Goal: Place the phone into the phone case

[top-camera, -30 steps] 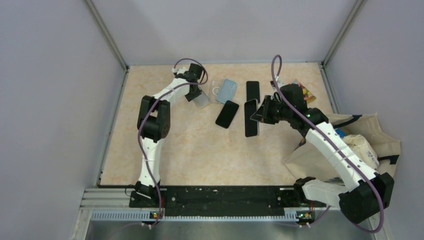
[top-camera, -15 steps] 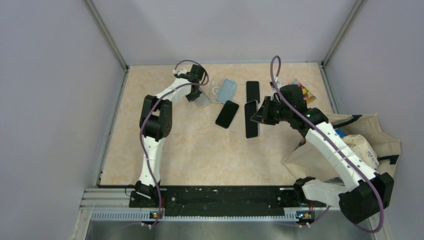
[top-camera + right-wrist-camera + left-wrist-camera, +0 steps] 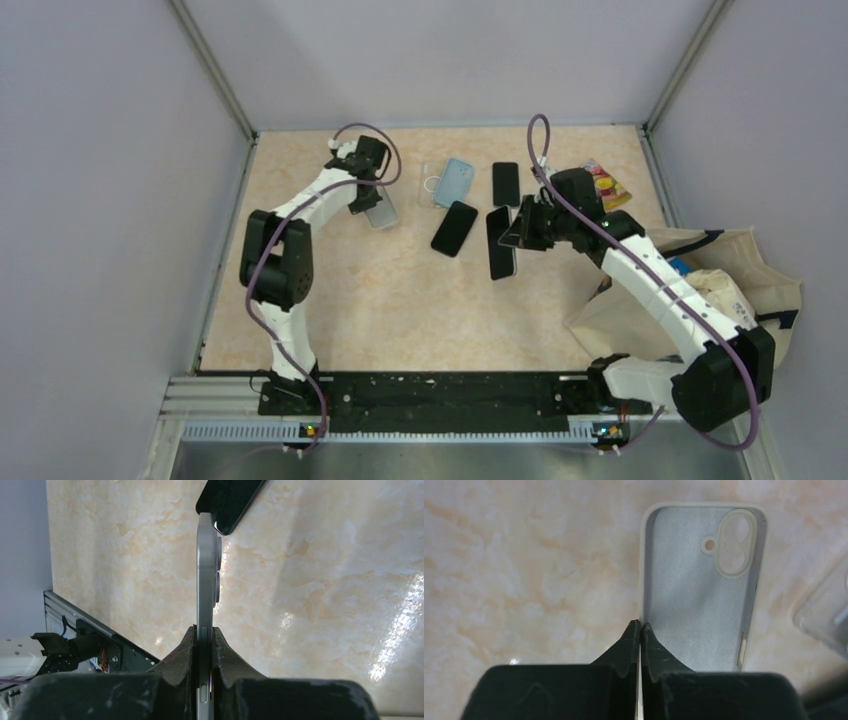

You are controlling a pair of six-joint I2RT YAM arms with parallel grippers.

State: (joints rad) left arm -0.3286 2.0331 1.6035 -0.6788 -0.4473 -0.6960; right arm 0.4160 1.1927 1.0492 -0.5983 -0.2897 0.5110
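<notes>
My left gripper (image 3: 372, 203) is shut on the side wall of a pale grey phone case (image 3: 701, 587), which it holds open side up just above the table; in the top view the case (image 3: 381, 212) is at the back left. My right gripper (image 3: 512, 233) is shut on a silver-edged phone (image 3: 206, 575), held on edge above the table; in the top view the phone (image 3: 500, 250) shows its dark screen. The right wrist view shows the phone's camera bumps facing right.
A black phone (image 3: 455, 228), a light blue case (image 3: 455, 181), a clear case (image 3: 431, 184) and another black phone (image 3: 505, 183) lie at the back middle. A snack packet (image 3: 606, 184) and a beige bag (image 3: 700, 290) are at the right.
My left gripper has lifted the grey case and carried it to the left and slightly nearer, away from the clear case. My right gripper with the phone barely moved.
</notes>
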